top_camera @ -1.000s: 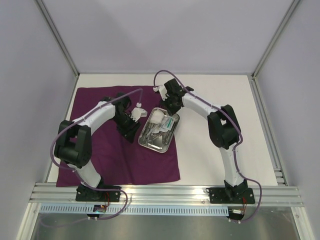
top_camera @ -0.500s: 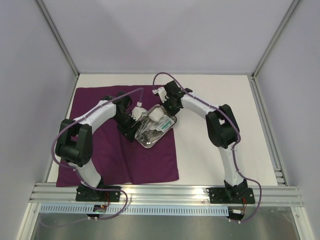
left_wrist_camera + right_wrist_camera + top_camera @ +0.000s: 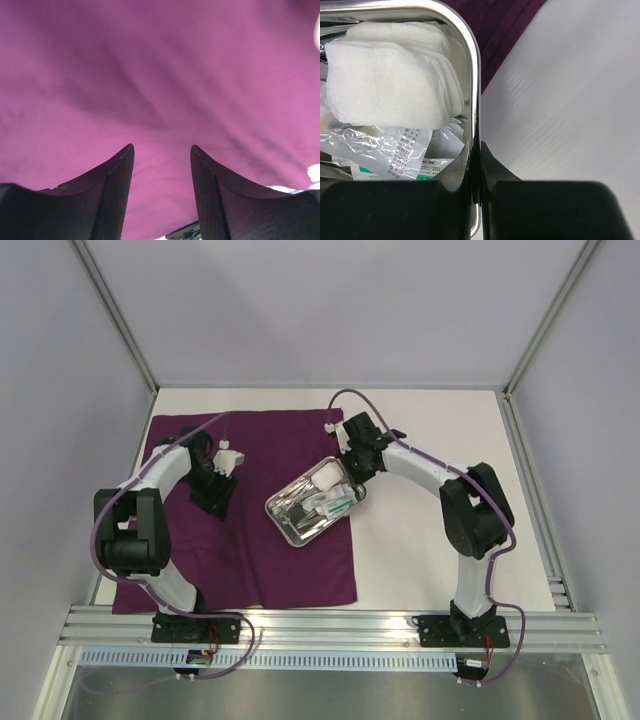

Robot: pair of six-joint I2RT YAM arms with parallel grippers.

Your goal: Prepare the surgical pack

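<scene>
Your right end effector (image 3: 476, 165) is pinched on the rim of the tray (image 3: 474, 85), one finger inside the wall and one outside. Just inside that corner lie the folded gauze (image 3: 390, 85) and, beneath it, the clear packets (image 3: 395, 150). From above, thin metal tools (image 3: 298, 508) show at the tray's far end, too small to tell apart. Your left end effector (image 3: 161, 147) is spread with nothing between its fingers. It hangs low over the left part of the purple cloth (image 3: 250, 560), well apart from the tray.

The step in hand looks like seating the loaded tray on the cloth before wrapping. The tray sits skewed at the cloth's right edge, and the gripped corner is over or near the bare table (image 3: 400, 560). Your next move probably calls for dragging the tray toward the middle of the cloth and squaring it before you let go. Keep it low and level so the gauze and packets stay in, and watch that the cloth doesn't bunch under it.

The cloth lies flat with soft creases on a white table. Around it are pale plain walls with metal corner posts, and a ribbed metal rail (image 3: 330, 625) runs along the near edge.
</scene>
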